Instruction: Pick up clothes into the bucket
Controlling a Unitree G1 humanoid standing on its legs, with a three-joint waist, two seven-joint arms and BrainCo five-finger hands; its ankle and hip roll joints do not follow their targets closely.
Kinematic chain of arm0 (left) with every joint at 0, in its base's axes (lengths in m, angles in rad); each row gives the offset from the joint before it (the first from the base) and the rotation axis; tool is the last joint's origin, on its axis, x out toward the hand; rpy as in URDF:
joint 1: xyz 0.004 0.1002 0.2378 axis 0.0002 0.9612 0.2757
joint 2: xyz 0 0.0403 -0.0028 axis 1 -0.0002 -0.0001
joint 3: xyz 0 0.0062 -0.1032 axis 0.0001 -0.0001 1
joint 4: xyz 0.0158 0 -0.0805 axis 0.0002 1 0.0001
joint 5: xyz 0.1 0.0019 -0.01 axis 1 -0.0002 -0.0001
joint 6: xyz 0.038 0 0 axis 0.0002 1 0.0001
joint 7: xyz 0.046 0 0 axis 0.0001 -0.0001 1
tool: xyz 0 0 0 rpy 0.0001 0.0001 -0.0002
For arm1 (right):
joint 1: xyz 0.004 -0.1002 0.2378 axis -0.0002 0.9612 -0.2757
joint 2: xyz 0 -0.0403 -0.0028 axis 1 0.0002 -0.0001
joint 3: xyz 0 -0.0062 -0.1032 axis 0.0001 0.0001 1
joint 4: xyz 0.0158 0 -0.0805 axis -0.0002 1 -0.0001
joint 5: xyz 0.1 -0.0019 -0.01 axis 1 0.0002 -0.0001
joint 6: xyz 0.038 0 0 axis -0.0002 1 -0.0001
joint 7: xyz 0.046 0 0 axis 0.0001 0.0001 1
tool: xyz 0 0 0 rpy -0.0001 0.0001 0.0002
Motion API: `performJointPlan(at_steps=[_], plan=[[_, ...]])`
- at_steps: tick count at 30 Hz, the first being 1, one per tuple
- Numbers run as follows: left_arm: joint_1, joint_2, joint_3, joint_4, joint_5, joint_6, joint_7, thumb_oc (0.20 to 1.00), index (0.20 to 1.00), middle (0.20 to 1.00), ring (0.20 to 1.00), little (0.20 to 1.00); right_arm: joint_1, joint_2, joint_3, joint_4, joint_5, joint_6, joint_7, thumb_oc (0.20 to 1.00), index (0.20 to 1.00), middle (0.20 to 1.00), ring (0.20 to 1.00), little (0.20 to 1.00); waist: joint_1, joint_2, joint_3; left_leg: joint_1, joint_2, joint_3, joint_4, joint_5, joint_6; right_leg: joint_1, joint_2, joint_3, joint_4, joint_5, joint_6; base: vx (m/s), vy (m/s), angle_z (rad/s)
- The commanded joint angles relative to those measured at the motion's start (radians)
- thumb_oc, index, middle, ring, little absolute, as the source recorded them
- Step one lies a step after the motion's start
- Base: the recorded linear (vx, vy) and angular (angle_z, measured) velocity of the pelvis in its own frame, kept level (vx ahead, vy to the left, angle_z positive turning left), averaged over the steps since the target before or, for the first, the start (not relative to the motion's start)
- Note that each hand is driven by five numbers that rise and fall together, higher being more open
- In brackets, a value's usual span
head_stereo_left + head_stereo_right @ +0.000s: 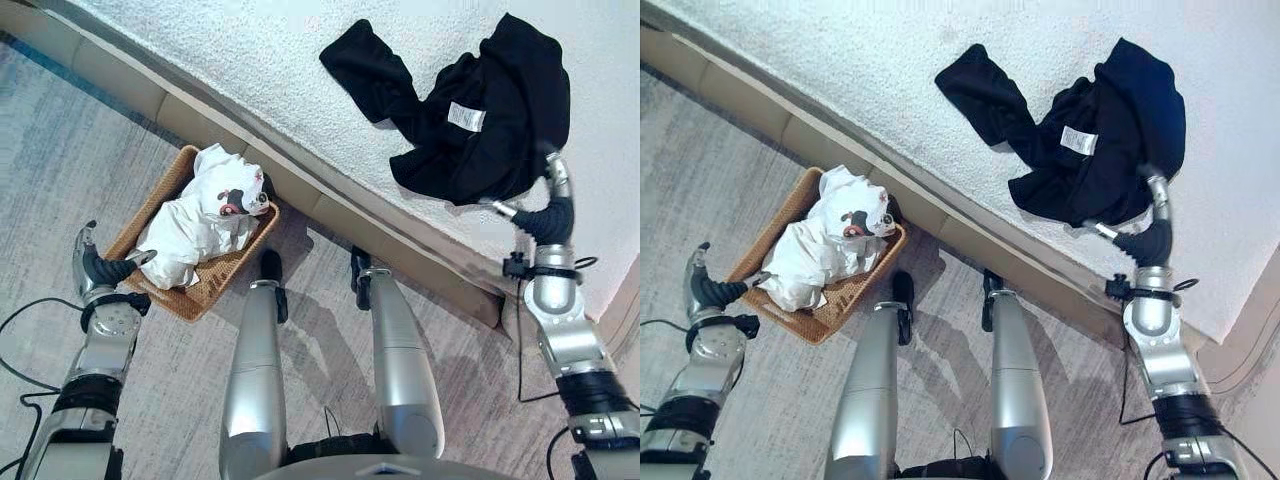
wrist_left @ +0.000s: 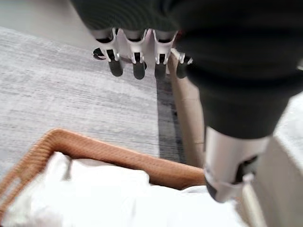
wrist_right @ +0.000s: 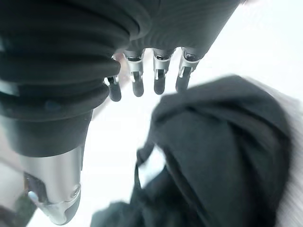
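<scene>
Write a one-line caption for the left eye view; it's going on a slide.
Right hand reaches the black garment on the white bed; left hand waits by the basket of white clothes.

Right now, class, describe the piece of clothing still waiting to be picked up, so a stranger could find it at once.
Start at the big white bed across the top of the head views. On it lies a crumpled black garment, just beyond the right hand. Unlike the white clothes in the wicker basket on the floor, it is black, with a small white label.
</scene>
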Motion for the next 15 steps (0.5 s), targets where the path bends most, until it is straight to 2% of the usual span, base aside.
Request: performJointPlan(at_steps=[1, 2, 3, 4, 5, 6, 9, 11, 12, 14, 15], plan=[[0.060, -0.067, -0.019, -0.021, -0.122, -0.108, -0.042, 1.000, 1.000, 1.000, 1.000, 1.000, -0.102, -0.122, 0.007, 0.151, 0.032, 0.020, -0.023, 1.000, 1.000, 1.000, 1.000, 1.000, 0.043, 0.062, -0.020, 0.049, -0.048, -0.014, -0.041, -0.016, 0.022, 0.096, -0.037, -0.026, -0.024, -0.039, 0.009, -0.03, -0.040, 0.09], [0.060, -0.069, -0.017, -0.020, -0.124, -0.109, -0.043, 1.000, 1.000, 1.000, 1.000, 1.000, -0.110, -0.126, 0.012, 0.159, 0.035, 0.016, -0.023, 1.000, 1.000, 1.000, 1.000, 1.000, 0.040, 0.064, -0.020, 0.050, -0.048, -0.015, -0.043, -0.015, 0.022, 0.097, -0.037, -0.027, -0.026, -0.038, 0.009, -0.05, -0.067, 0.14], [0.080, -0.111, -0.051, 0.025, -0.224, -0.145, -0.096, 1.000, 1.000, 1.000, 1.000, 1.000, -0.207, -0.168, 0.060, 0.307, 0.071, 0.042, -0.017, 1.000, 1.000, 1.000, 1.000, 1.000, 0.065, 0.082, -0.020, 0.067, -0.054, -0.021, -0.080, 0.006, 0.017, 0.109, -0.049, -0.034, -0.035, -0.034, 0.008, -0.03, -0.038, 0.16], [0.079, -0.113, -0.050, 0.027, -0.226, -0.147, -0.096, 1.000, 1.000, 1.000, 1.000, 1.000, -0.216, -0.172, 0.067, 0.317, 0.075, 0.038, -0.016, 1.000, 1.000, 1.000, 1.000, 1.000, 0.061, 0.084, -0.020, 0.068, -0.055, -0.022, -0.082, 0.007, 0.017, 0.110, -0.049, -0.035, -0.037, -0.033, 0.008, -0.04, -0.056, 0.28], [0.091, -0.136, -0.070, 0.047, -0.247, -0.151, -0.106, 1.000, 1.000, 1.000, 1.000, 1.000, -0.276, -0.190, 0.097, 0.409, 0.108, 0.046, -0.005, 1.000, 1.000, 1.000, 1.000, 1.000, 0.071, 0.095, -0.020, 0.077, -0.057, -0.025, -0.101, 0.018, 0.015, 0.115, -0.055, -0.038, -0.040, -0.033, 0.008, -0.04, -0.064, 0.31], [0.112, -0.163, -0.129, 0.105, -0.218, -0.136, -0.124, 1.000, 1.000, 1.000, 1.000, 1.000, -0.415, -0.264, 0.180, 0.572, 0.095, 0.079, 0.013, 1.000, 1.000, 1.000, 1.000, 1.000, 0.094, 0.114, -0.020, 0.091, -0.066, -0.032, -0.139, 0.041, 0.008, 0.122, -0.065, -0.047, -0.044, -0.031, 0.006, -0.05, -0.092, 0.29], [0.137, -0.216, -0.212, 0.150, -0.214, -0.127, -0.164, 1.000, 1.000, 1.000, 1.000, 1.000, -0.548, -0.318, 0.270, 0.784, 0.059, 0.128, 0.029, 1.000, 1.000, 1.000, 1.000, 1.000, 0.115, 0.139, -0.020, 0.113, -0.081, -0.054, -0.195, 0.078, -0.002, 0.136, -0.091, -0.066, -0.036, -0.042, 0.004, -0.03, -0.108, 0.30], [0.136, -0.232, -0.228, 0.158, -0.226, -0.127, -0.175, 1.000, 1.000, 1.000, 1.000, 1.000, -0.563, -0.324, 0.271, 0.839, 0.074, 0.133, 0.036, 1.000, 1.000, 1.000, 1.000, 1.000, 0.119, 0.147, -0.020, 0.119, -0.087, -0.062, -0.206, 0.085, -0.003, 0.141, -0.100, -0.075, -0.032, -0.045, 0.003, -0.01, -0.083, 0.34], [0.154, -0.244, -0.283, 0.158, -0.215, -0.126, -0.208, 1.000, 1.000, 1.000, 1.000, 1.000, -0.596, -0.349, 0.308, 0.926, 0.050, 0.159, 0.067, 1.000, 1.000, 1.000, 1.000, 1.000, 0.129, 0.164, -0.020, 0.132, -0.094, -0.078, -0.240, 0.108, -0.008, 0.149, -0.118, -0.091, -0.021, -0.058, -0.001, -0.01, -0.082, 0.42], [0.163, -0.256, -0.294, 0.151, -0.222, -0.123, -0.219, 1.000, 1.000, 1.000, 1.000, 1.000, -0.602, -0.351, 0.307, 0.949, 0.057, 0.159, 0.074, 1.000, 1.000, 1.000, 1.000, 1.000, 0.128, 0.175, -0.020, 0.135, -0.099, -0.087, -0.250, 0.116, -0.009, 0.148, -0.126, -0.098, -0.011, -0.063, -0.002, -0.01, -0.071, 0.44], [0.172, -0.263, -0.336, 0.148, -0.211, -0.119, -0.241, 1.000, 1.000, 1.000, 1.000, 1.000, -0.593, -0.354, 0.309, 1.006, 0.062, 0.165, 0.092, 1.000, 1.000, 1.000, 1.000, 1.000, 0.133, 0.185, -0.020, 0.144, -0.104, -0.098, -0.273, 0.130, -0.011, 0.151, -0.136, -0.110, 0.003, -0.071, -0.003, 0.00, -0.075, 0.46]])
